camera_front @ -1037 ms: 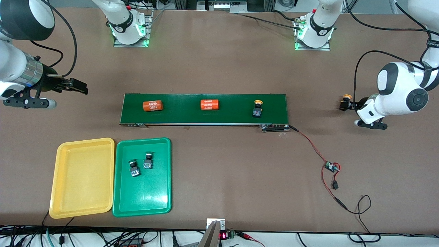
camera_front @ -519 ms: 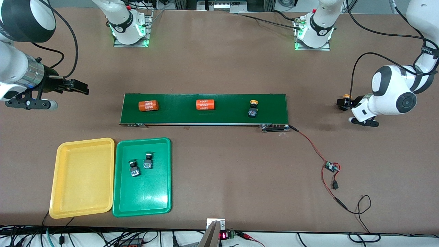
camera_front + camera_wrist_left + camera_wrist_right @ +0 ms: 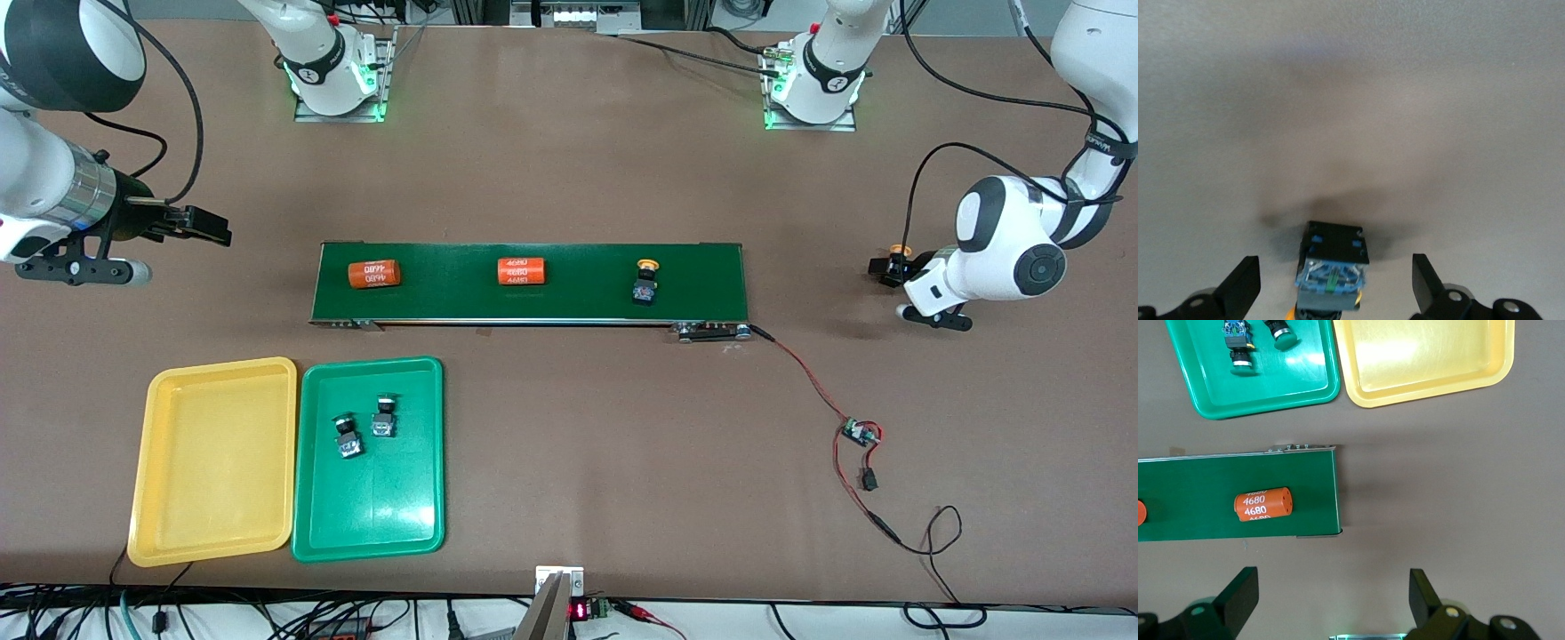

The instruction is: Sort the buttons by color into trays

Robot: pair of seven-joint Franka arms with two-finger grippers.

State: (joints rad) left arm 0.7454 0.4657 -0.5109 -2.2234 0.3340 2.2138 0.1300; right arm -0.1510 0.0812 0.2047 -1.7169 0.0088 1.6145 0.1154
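Two green-capped buttons [image 3: 348, 436] [image 3: 384, 417] lie in the green tray [image 3: 373, 507]; the right wrist view shows those buttons [image 3: 1238, 347] [image 3: 1280, 332] and their tray [image 3: 1265, 393]. Beside it is the yellow tray [image 3: 213, 480] [image 3: 1425, 360], with nothing in it. A yellow-capped button [image 3: 645, 280] rides on the dark-green belt [image 3: 587, 293]. Another yellow-capped button [image 3: 896, 260] [image 3: 1333, 250] lies at the left arm's end of the table. My left gripper [image 3: 889, 267] [image 3: 1335, 280] is open around it, with a gap on each side. My right gripper [image 3: 212, 228] [image 3: 1331, 587] hangs open over bare table.
Two orange "4680" cylinders [image 3: 373, 274] [image 3: 522, 270] lie on the belt, the first also in the right wrist view [image 3: 1263, 504]. A small circuit board [image 3: 859, 432] with red and black wires trails from the belt's end. The arm bases [image 3: 333, 80] [image 3: 813, 84] stand along the back edge.
The cylinders and the yellow-capped button on the belt have moved toward the right arm's end. The left arm's wrist has shifted toward the belt. The right arm has hardly moved.
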